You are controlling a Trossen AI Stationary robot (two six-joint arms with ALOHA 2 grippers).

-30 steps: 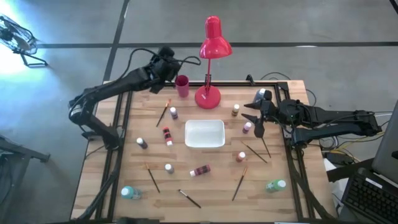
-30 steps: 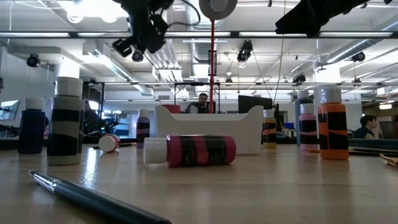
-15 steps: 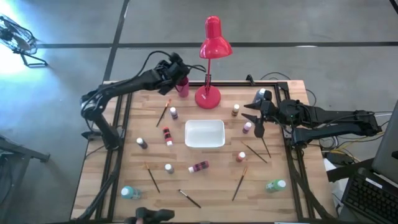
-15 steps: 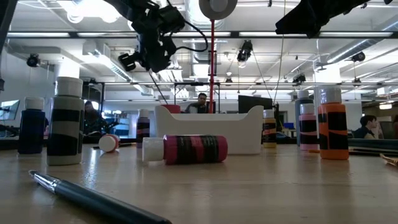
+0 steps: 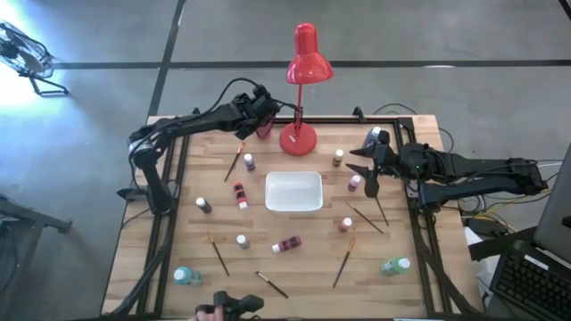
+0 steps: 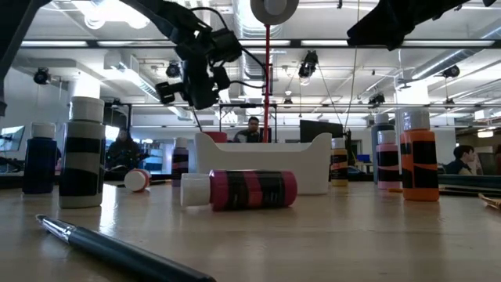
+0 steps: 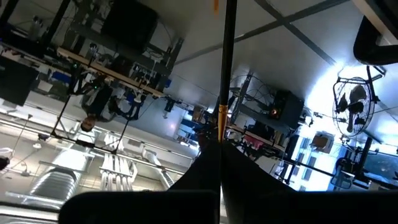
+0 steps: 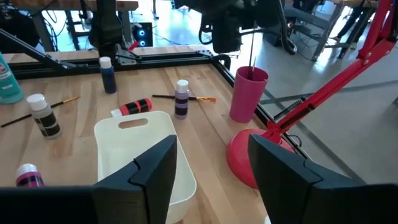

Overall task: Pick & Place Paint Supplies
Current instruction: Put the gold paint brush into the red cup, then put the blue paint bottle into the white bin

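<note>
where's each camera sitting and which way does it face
High: overhead, facing down; both arms, white tray.
Low: table level, facing across; pink bottle lying down, left tool above.
Left wrist: facing out across the room, upside down; shut fingers pinch a thin stick.
Right wrist: facing across; open right tool.
Shared: high and right wrist both show red cup.

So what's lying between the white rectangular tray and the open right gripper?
In the high view, one pink-labelled and one orange-labelled paint bottle stand between the white tray and the right gripper; otherwise bare wood.
</note>
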